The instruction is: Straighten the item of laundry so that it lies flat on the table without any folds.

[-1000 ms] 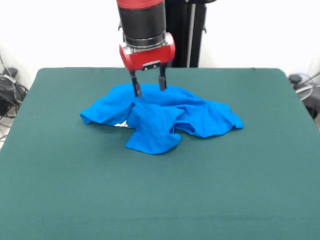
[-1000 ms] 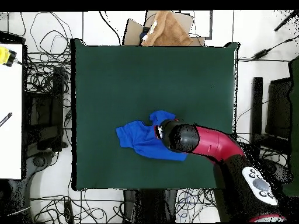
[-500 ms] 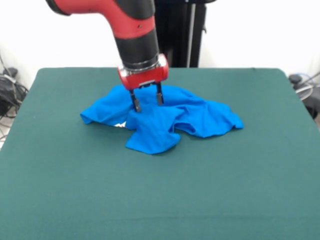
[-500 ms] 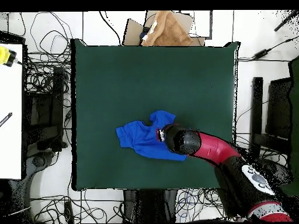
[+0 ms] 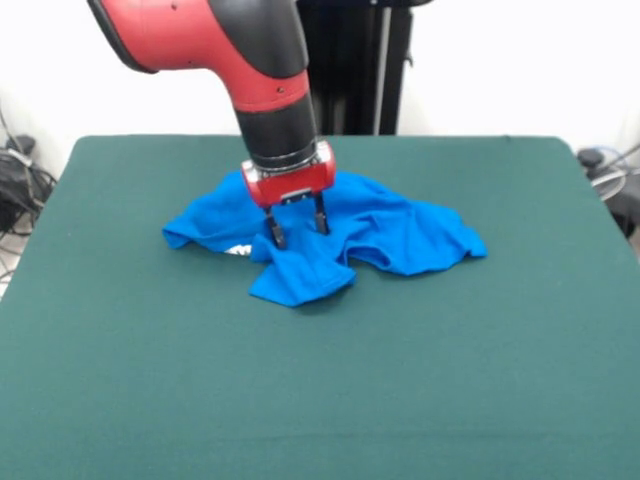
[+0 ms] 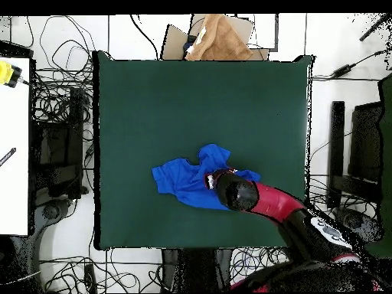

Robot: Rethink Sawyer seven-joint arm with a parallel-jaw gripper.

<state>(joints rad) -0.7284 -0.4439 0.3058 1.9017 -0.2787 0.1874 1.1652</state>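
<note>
T-shirt [image 5: 330, 230] crumpled mid-table [image 5: 480, 380], bare felt all round; gripper [image 5: 297, 230] fingers spread, touching it

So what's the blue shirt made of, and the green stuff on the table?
The blue shirt looks like soft, thin cloth, maybe cotton: it is matte and slumps into loose wrinkles and folds. The table seems covered in dark green felt-like fabric: flat, dull, with no shine. Exactly which cloth either is can't be told by looks.

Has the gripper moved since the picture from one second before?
Yes. In the front view the gripper has come down and toward the near edge of the table, from the back of the blue T-shirt to its middle fold, fingers open.
</note>
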